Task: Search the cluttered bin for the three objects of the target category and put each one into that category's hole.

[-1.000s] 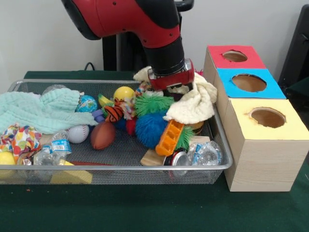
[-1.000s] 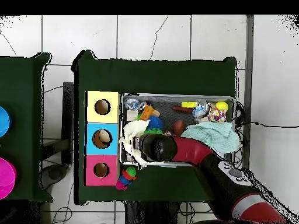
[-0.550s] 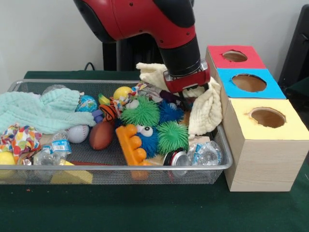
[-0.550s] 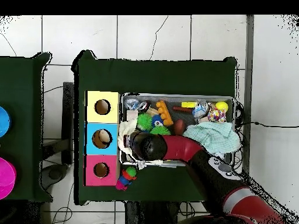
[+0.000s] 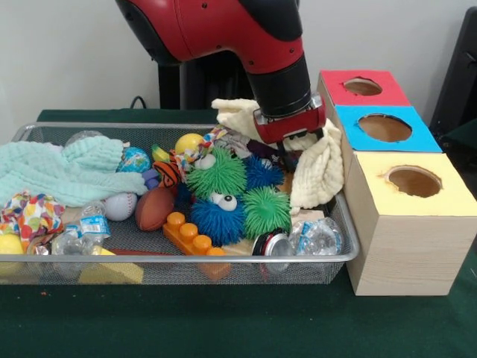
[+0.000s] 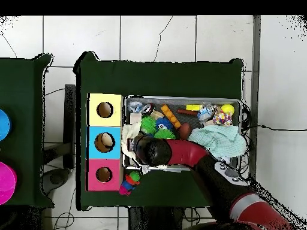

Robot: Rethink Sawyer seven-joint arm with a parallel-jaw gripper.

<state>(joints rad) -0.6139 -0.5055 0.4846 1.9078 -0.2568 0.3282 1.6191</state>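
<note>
At the wire mesh bin's [image 5: 339, 224] box-side end, the gripper [image 5: 292, 138] seems open at the cream waffle-weave cloth [image 5: 317, 168], down low; next, grip it and carry it over a hole.

Bare mesh floor [image 5: 156, 237] lies open near the brown toy football [image 5: 154, 208] (clutter crowds elsewhere); the cream cloth [image 5: 317, 168] blocks the right end.

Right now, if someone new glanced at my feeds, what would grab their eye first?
Most likely the red arm, coming down over the bin's end next to the boxes, with a cream cloth draped under the tool. Next, the fuzzy green and blue toy with eyes in the middle of the clutter, an orange block lying in front of it. Beside the bin stand three boxes topped red, blue and yellow, each with a hole.
</note>
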